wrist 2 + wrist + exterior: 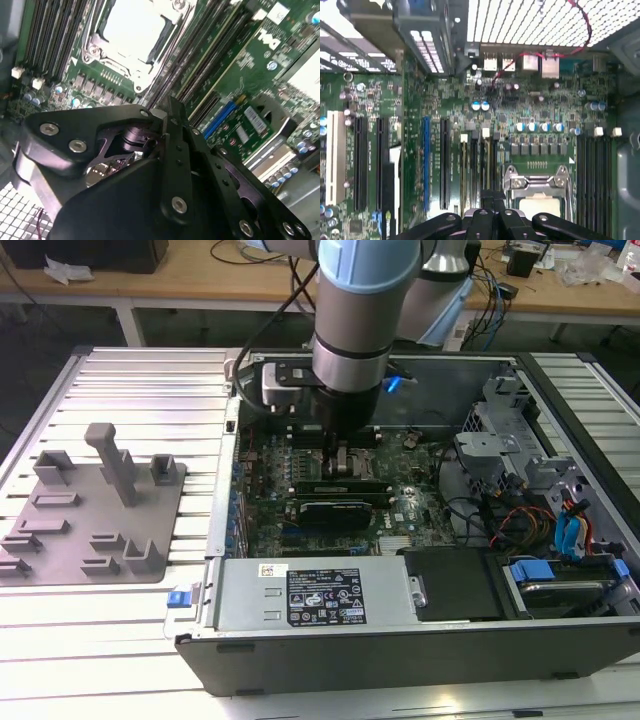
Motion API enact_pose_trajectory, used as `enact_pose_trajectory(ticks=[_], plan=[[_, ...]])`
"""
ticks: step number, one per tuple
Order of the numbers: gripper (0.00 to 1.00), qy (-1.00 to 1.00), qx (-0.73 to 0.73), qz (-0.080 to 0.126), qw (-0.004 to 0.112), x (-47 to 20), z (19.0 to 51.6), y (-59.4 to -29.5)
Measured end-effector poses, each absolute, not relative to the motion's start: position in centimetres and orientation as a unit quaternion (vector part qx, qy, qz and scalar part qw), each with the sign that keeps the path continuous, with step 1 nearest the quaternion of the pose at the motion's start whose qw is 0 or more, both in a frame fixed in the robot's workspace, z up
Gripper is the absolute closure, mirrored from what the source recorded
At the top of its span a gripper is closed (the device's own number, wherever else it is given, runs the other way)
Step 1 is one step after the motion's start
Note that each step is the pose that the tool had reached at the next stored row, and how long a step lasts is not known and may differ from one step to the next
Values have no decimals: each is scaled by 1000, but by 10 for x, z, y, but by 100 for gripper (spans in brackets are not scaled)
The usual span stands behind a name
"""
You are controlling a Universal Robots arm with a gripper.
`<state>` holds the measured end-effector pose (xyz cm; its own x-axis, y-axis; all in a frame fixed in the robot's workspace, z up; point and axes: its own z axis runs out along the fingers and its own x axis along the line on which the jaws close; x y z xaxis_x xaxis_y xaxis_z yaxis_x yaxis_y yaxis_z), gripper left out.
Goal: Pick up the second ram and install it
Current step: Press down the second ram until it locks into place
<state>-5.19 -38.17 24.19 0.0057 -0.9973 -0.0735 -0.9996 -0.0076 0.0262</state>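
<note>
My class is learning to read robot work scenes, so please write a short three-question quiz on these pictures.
1. True or false: the hand is down inside the open computer case.
2. In the exterior view, the grey fixture plate lies: A) on the view's left of the case, B) on its right, C) inside it.
3. Which square silver part lies close to the hand in both wrist views?
Key: 1 true; 2 A; 3 the processor.
</note>
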Motion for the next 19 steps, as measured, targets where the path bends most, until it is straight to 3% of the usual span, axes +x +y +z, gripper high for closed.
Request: enact_pose_trajectory(ticks=[19], plan=[[92, 704, -709, 36, 17, -57, 229, -382]])
